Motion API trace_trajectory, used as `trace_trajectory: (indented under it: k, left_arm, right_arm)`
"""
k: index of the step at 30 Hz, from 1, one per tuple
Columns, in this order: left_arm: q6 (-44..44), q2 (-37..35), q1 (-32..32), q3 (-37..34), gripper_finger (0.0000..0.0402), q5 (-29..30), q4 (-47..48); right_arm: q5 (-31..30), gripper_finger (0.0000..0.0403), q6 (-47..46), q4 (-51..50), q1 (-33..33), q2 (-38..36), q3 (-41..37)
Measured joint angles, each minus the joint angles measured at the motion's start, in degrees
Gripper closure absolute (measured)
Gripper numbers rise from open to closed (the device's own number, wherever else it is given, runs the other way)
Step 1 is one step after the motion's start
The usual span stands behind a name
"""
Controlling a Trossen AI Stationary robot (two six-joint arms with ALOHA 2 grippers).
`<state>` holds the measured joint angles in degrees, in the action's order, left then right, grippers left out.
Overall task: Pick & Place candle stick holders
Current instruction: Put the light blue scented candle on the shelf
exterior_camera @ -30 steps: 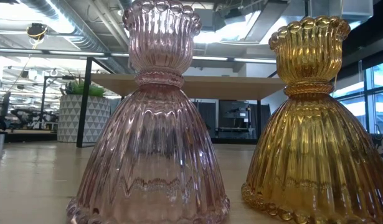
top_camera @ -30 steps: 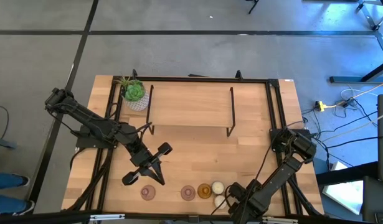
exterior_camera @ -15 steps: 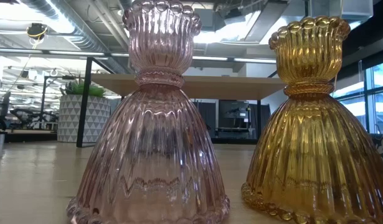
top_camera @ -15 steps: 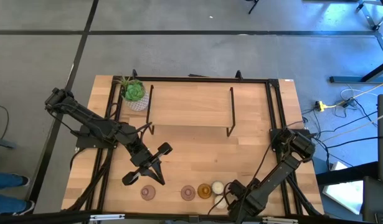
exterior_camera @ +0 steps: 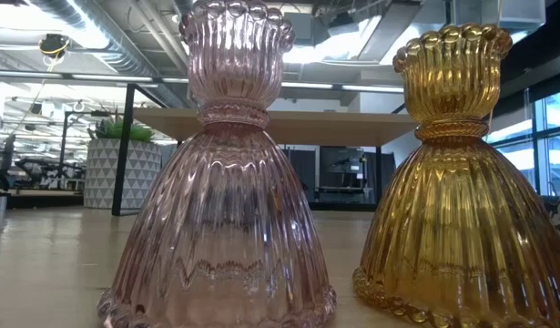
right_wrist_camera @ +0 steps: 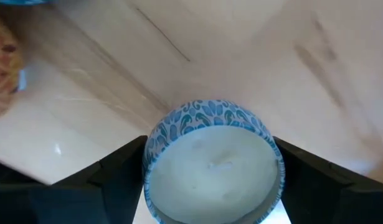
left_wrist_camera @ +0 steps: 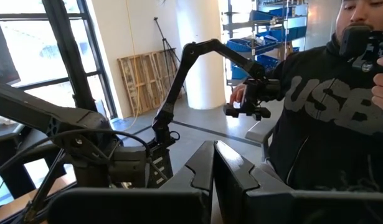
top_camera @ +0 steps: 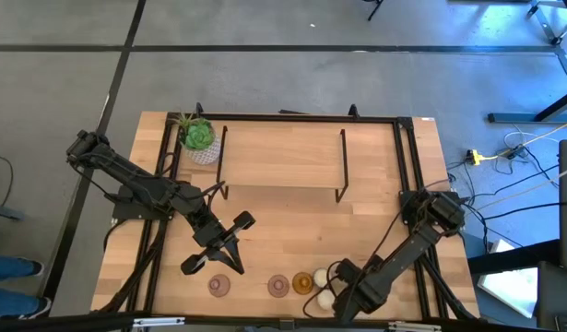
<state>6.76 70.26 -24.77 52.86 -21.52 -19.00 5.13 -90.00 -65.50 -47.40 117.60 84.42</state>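
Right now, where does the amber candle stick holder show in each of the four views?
High view: amber candle stick holder in the row at the table's near edge, right of a pink holder.
Low view: amber holder fills the right side.
Left wrist view: not in it.
Right wrist view: not in it.
Shared landmark: the pink holder beside it, in the low view.
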Motion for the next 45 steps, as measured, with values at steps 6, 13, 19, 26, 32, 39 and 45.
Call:
trace_trajectory:
  k: [6, 13, 19, 26, 32, 39, 45]
  left_arm:
    - [0.00, 0.00, 0.02, 0.00, 0.0398, 0.00, 0.09]
    - [-0.07, 0.02, 0.00, 0.00, 0.0398, 0.00, 0.80]
    - [-1.18, 0.02, 0.01, 0.00, 0.0398, -0.08, 1.41]
    - [-3.77, -0.23, -1.09, 0.00, 0.0398, -0.33, 4.33]
    - [-7.38, -2.99, -1.99, 0.02, 0.0398, 2.49, 11.36]
    - [-10.51, -4.84, -5.62, 0.02, 0.0398, 22.75, 19.82]
    - [-14.07, -5.35, -7.98, -2.47, 0.0398, 37.46, 17.73]
  right_arm:
    - [-1.14, 0.0102, 2.40, -7.51, 1.77, -0.04, 4.12]
    - [-6.42, 0.0101, 5.60, -15.92, 4.54, -0.04, 9.64]
    - [-8.74, 0.0101, 11.29, -19.91, 7.92, -0.04, 13.09]
    - [-11.98, 0.0100, 20.97, -20.02, 12.59, -0.04, 13.82]
    - [-14.15, 0.0100, 29.31, -19.31, 16.54, -0.04, 13.82]
    - [-15.65, 0.0100, 38.71, -16.35, 20.40, -0.04, 13.82]
    - [-17.18, 0.0100, 43.43, -14.85, 22.28, 0.00, 15.29]
